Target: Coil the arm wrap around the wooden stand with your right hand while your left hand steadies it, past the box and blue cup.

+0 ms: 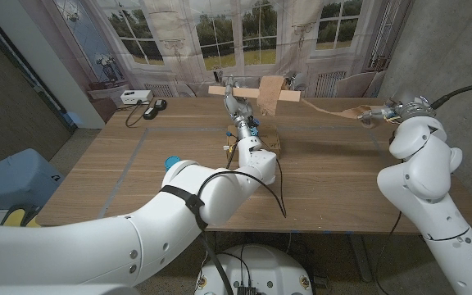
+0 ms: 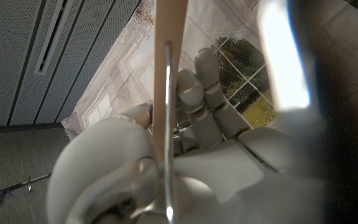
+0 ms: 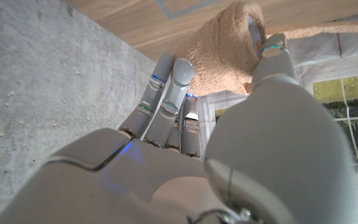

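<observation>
The wooden stand [image 1: 248,93] is held up over the table's far middle, its crossbar level. My left hand [image 1: 235,104] grips it from the front; in the left wrist view its fingers [image 2: 194,93] curl round the pale wooden bar [image 2: 162,74]. The tan arm wrap [image 1: 271,88] is coiled round the bar's right part, and its free strip [image 1: 330,109] runs rightward to my right hand [image 1: 381,112], which holds the end above the table. In the right wrist view the fuzzy wrap [image 3: 221,53] is pinched between thumb and fingers [image 3: 166,93]. A small cardboard box [image 1: 272,144] and a bit of blue cup [image 1: 253,124] sit beside my left forearm.
A white device [image 1: 133,97] and a black object [image 1: 155,107] with a cable lie at the table's back left. Grey tape lines [image 1: 129,168] mark the tabletop. A blue bin [image 1: 11,180] stands on the floor to the left. A concrete wall [image 1: 441,49] is at the right.
</observation>
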`<state>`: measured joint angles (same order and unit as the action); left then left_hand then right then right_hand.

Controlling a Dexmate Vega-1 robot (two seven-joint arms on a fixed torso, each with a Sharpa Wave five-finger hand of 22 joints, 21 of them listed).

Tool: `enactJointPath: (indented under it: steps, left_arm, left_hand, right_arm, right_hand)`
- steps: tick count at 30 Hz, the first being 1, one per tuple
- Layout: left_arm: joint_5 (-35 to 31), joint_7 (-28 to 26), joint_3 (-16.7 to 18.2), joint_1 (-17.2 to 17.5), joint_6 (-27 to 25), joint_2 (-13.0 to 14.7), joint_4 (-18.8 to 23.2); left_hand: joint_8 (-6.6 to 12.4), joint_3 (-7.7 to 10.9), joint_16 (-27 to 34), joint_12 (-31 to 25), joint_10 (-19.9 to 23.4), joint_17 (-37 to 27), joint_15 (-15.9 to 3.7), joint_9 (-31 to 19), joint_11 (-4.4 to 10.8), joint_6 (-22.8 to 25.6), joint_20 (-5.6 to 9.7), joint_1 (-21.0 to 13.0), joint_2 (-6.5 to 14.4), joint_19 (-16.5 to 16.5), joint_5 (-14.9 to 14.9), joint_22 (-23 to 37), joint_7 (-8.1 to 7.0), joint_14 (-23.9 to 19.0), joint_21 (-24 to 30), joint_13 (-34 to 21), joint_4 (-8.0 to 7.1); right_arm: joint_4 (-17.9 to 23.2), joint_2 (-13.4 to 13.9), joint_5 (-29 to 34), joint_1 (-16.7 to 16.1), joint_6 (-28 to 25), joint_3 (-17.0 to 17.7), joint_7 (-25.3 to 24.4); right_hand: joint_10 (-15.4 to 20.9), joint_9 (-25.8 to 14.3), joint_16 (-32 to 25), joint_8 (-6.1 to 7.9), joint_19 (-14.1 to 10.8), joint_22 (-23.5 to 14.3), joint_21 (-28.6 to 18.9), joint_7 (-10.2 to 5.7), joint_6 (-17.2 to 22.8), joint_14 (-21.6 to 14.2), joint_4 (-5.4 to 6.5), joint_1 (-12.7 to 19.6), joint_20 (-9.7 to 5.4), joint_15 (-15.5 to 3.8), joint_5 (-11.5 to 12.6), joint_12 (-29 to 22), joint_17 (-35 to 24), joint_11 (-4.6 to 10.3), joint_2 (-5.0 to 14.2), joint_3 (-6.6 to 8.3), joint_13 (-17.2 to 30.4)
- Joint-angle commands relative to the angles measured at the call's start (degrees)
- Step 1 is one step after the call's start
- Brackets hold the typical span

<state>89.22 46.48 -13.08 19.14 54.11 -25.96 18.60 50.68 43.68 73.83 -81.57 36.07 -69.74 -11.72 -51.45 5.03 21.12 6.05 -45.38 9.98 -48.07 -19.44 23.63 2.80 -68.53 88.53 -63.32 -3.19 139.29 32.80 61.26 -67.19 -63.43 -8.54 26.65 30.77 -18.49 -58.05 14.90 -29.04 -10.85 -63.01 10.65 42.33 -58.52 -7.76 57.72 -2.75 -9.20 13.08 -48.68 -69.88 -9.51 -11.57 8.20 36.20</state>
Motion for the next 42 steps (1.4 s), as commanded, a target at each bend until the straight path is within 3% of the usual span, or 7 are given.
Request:
enactJointPath:
  steps: [1,12,20,26,34,42]
  left_arm:
    - [1.18,-4.05,-4.32,-0.35,2.91,0.00,-0.23]
    - [2.53,-6.97,-9.17,-0.29,6.97,0.00,-0.39]
    - [0.94,-10.40,-11.17,-0.27,9.05,0.00,-0.72]
    - [-3.29,-14.38,-11.17,-0.13,10.11,0.00,-0.97]
    - [-17.39,-24.43,-8.46,0.68,10.94,0.00,-1.15]
    - [-37.34,-37.20,-2.81,2.02,10.27,0.00,-0.52]
  left_hand:
    - [0.30,6.14,-0.18,-7.81,0.08,-0.16,-0.16,0.14,0.16,-0.31,5.80,0.05,0.93,0.32,0.06,-0.03,0.38,0.37,-0.14,-7.57,-5.36]
    - [0.64,6.28,-0.24,-7.84,-0.03,-0.15,-0.17,0.22,0.44,-0.54,5.90,0.15,0.98,0.28,0.32,-0.54,0.38,0.46,-0.13,-7.56,-5.17]
    - [0.82,6.34,-0.30,-7.85,-0.08,-0.13,-0.17,0.33,0.34,-0.69,5.94,0.23,0.97,0.22,0.48,-0.98,0.36,0.57,-0.18,-7.56,-5.12]
    - [0.96,6.40,-0.33,-7.88,0.02,-0.12,-0.17,0.47,0.48,-0.73,5.94,0.29,0.99,0.16,0.59,-1.26,0.40,0.56,-0.17,-7.55,-5.09]
    - [1.10,6.40,-0.51,-7.88,-0.01,0.11,-0.18,0.60,0.65,-0.80,5.98,0.36,0.98,0.11,0.73,-1.49,0.28,0.39,-0.12,-7.56,-5.05]
    - [1.26,6.39,-0.51,-7.89,0.02,-0.01,-0.16,0.80,0.75,-0.65,5.96,0.43,0.95,0.11,0.87,-1.74,-0.03,0.37,-0.13,-7.56,-5.03]
  right_arm:
    - [2.88,11.50,-11.05,-0.77,-10.57,-5.35,-2.17]
    - [7.09,20.21,-27.38,1.02,-16.56,-11.65,-13.57]
    - [8.80,21.91,-34.02,0.50,-16.56,-12.57,-18.94]
    - [9.39,22.84,-36.11,1.72,-16.56,-15.15,-20.48]
    - [10.38,23.27,-28.60,5.36,-16.56,-21.02,-12.28]
    - [9.78,20.88,-9.44,8.66,-16.56,-27.81,3.52]
  right_hand:
    - [23.88,-0.26,0.15,-0.21,0.25,-0.06,-0.64,-10.73,19.52,0.15,0.17,19.16,-5.22,-3.45,0.24,0.24,-0.12,13.16,18.75,-0.02,0.09]
    - [23.87,-0.44,0.34,-0.45,0.44,0.02,-1.14,-10.51,19.61,0.14,0.21,19.42,-5.17,-3.47,0.17,0.39,-0.13,13.01,18.79,-0.15,0.39]
    - [24.07,-0.52,0.42,-0.67,0.54,0.06,-1.48,-10.44,19.60,0.02,0.22,19.59,-5.14,-3.46,0.12,0.54,-0.12,12.84,18.83,-0.22,0.36]
    - [24.27,-0.60,0.47,-0.82,0.73,0.10,-1.75,-10.41,19.70,-0.14,0.25,19.72,-5.11,-3.45,0.05,0.78,-0.13,12.88,18.87,-0.29,0.18]
    - [24.64,-0.69,0.56,-0.99,0.58,0.16,-2.26,-10.22,19.91,-0.31,0.31,19.84,-4.94,-3.44,-0.06,0.97,-0.12,12.78,18.92,-0.38,0.07]
    - [24.67,-0.77,0.63,-1.24,0.56,0.21,-2.64,-10.11,19.87,-0.51,0.29,20.03,-4.86,-3.45,-0.14,1.17,-0.12,12.68,18.92,-0.43,0.14]
